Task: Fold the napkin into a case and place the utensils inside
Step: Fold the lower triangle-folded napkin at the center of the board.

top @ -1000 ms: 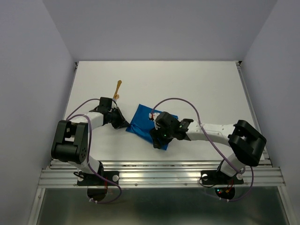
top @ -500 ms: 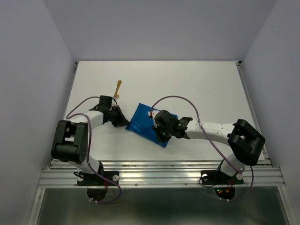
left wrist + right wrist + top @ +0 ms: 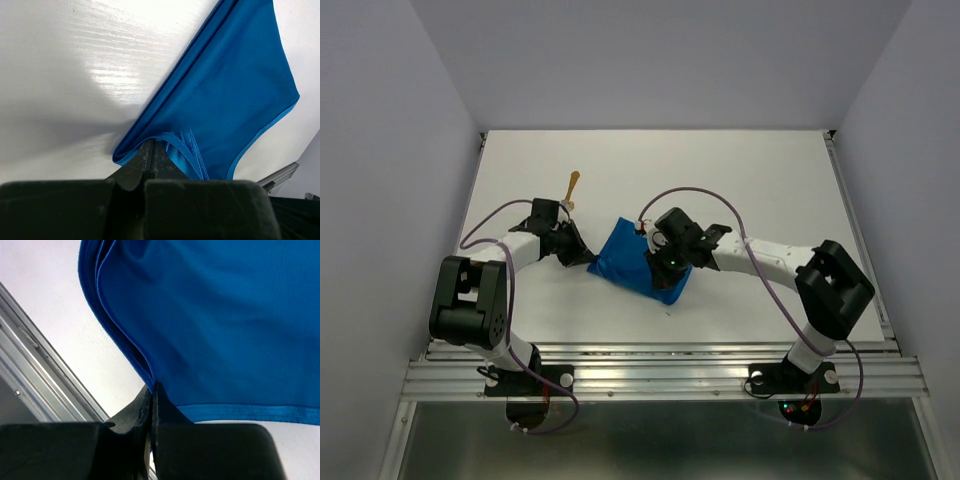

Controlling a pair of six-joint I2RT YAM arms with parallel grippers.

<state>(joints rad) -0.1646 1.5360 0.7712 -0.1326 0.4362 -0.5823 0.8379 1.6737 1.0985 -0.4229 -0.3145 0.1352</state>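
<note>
The bright blue napkin (image 3: pixel 632 262) lies folded near the middle of the white table, between my two arms. My left gripper (image 3: pixel 585 257) is shut on its left corner. The left wrist view shows the jaws (image 3: pixel 151 150) pinched together with several cloth layers (image 3: pixel 235 85) bunched at the tips. My right gripper (image 3: pixel 670 280) is shut on the napkin's near right edge. In the right wrist view the layered hem (image 3: pixel 215 315) runs into the closed tips (image 3: pixel 154 389). One golden-orange utensil (image 3: pixel 572 189) lies on the table behind the left gripper, apart from the cloth. No case shape shows.
An aluminium rail (image 3: pixel 660 365) runs along the near table edge, just below the napkin, and also shows in the right wrist view (image 3: pixel 30 370). Pale walls close off the left, back and right. White tabletop (image 3: pixel 750 180) stretches behind the napkin.
My right gripper has shut on the napkin's near right edge and carried it slightly back, bunching the cloth narrower. The left gripper stayed shut and shifted slightly back.
</note>
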